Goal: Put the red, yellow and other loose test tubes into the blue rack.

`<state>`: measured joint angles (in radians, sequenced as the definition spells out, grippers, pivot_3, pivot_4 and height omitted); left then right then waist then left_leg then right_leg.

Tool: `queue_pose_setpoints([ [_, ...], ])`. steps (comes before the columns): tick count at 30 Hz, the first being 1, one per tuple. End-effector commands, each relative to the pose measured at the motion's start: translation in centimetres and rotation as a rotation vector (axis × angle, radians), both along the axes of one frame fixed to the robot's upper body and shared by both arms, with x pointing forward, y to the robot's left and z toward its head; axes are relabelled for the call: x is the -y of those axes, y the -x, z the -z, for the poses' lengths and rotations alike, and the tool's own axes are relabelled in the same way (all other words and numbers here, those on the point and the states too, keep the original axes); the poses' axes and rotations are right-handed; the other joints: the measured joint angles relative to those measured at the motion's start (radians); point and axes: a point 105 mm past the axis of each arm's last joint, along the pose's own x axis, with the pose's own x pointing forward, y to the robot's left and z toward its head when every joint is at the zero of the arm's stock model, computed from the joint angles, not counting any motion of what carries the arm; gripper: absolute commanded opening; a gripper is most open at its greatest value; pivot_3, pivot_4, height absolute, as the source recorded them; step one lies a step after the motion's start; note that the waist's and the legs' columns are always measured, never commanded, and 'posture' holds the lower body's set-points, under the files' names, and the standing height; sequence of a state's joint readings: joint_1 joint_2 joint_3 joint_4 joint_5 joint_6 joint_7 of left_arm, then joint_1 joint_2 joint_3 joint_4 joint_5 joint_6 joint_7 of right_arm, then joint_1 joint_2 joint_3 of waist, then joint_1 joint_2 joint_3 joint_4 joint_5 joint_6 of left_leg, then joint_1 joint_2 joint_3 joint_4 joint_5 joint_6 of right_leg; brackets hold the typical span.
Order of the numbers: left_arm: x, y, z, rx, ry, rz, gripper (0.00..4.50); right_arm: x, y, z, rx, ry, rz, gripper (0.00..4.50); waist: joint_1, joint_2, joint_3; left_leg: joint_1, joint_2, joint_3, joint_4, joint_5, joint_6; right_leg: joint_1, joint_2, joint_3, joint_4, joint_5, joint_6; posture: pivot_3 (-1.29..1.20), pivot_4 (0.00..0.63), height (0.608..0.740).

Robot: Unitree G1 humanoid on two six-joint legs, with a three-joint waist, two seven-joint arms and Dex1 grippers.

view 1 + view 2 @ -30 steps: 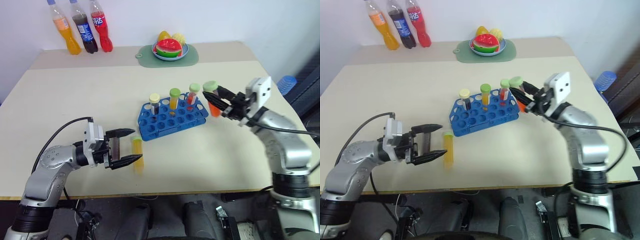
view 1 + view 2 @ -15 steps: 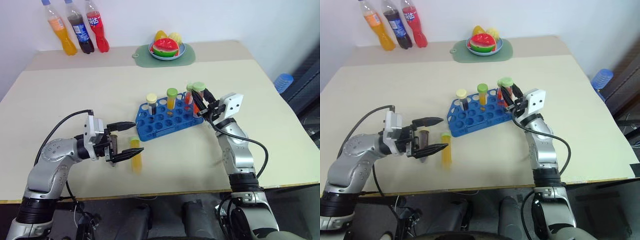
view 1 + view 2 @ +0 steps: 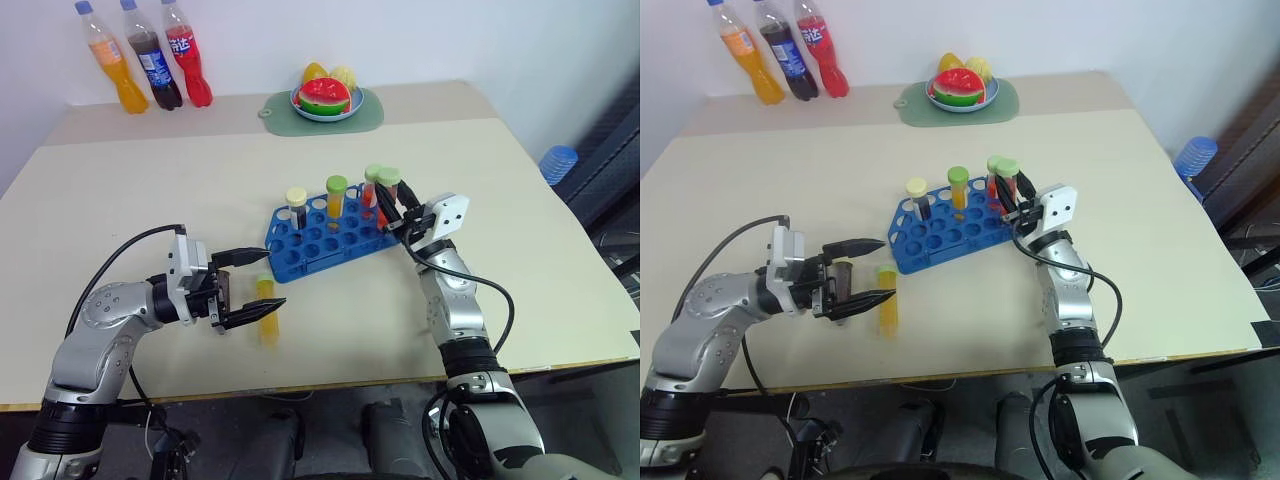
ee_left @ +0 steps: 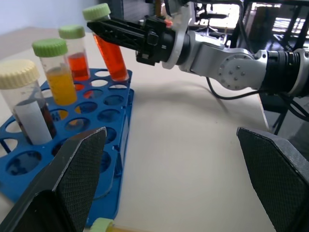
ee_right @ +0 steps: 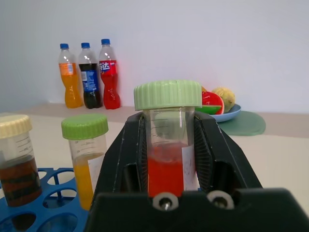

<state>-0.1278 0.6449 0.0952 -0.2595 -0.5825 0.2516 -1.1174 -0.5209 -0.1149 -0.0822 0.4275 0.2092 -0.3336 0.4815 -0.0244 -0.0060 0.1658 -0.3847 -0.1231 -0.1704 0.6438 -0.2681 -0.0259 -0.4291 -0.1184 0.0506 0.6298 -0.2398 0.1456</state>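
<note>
Right end effector: clamped on the red tube, at the blue rack's right end.
Red tube: green cap up, long axis tilted, its base over the rack's corner holes.
Left end effector: fingers spread wide, holding nothing, level above the bench.
Yellow tube: lying on the bench just beside the rack's near-left corner, cap toward the rack, long axis running toward the bench's near edge.
Rack: three capped tubes standing upright.

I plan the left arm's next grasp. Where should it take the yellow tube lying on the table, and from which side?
Probably the yellow tube's middle. It lies flat with its cap toward the rack, below the open fingers of the left gripper. Come down from above, fingers across its width, clear of the cap.
</note>
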Motion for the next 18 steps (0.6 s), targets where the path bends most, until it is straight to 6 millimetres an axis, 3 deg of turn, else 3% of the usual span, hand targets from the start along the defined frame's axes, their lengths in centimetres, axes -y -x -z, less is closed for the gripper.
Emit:
queue_pose_setpoints([
  [1,0.0,0.4,-1.2,0.034,0.028,0.001,4.50,-0.9,0.3,-0.3,0.015,-0.022,-0.063,1.84,-0.005,0.000,0.000,0.000,0.000,0.000,0.000,0.000,0.000,0.000,0.000,0.000,0.000,0.000,0.000,0.00,0.150,0.740],
  [6,0.2,0.4,-1.7,0.015,0.076,-0.021,4.50,-0.2,1.2,-0.6,0.060,0.102,-0.042,4.17,-0.010,0.001,0.001,0.000,0.000,0.000,-0.001,0.000,0.000,0.000,0.000,0.000,0.000,0.000,0.000,0.00,0.150,0.740],
  [12,0.3,-0.2,-3.0,-0.007,0.177,-0.088,4.50,1.0,3.5,-1.1,0.032,0.219,-0.066,4.17,0.004,0.001,0.001,0.000,0.000,0.000,0.000,-0.001,0.000,0.000,0.000,0.000,0.000,0.000,0.000,0.00,0.150,0.740],
  [18,0.3,-0.9,-4.3,-0.109,0.317,-0.132,4.50,2.9,6.0,-0.2,-0.076,0.250,-0.051,4.17,0.014,0.001,0.000,0.000,0.000,0.000,0.000,-0.002,0.002,0.000,0.000,0.000,0.000,0.000,0.000,0.00,0.150,0.740],
])
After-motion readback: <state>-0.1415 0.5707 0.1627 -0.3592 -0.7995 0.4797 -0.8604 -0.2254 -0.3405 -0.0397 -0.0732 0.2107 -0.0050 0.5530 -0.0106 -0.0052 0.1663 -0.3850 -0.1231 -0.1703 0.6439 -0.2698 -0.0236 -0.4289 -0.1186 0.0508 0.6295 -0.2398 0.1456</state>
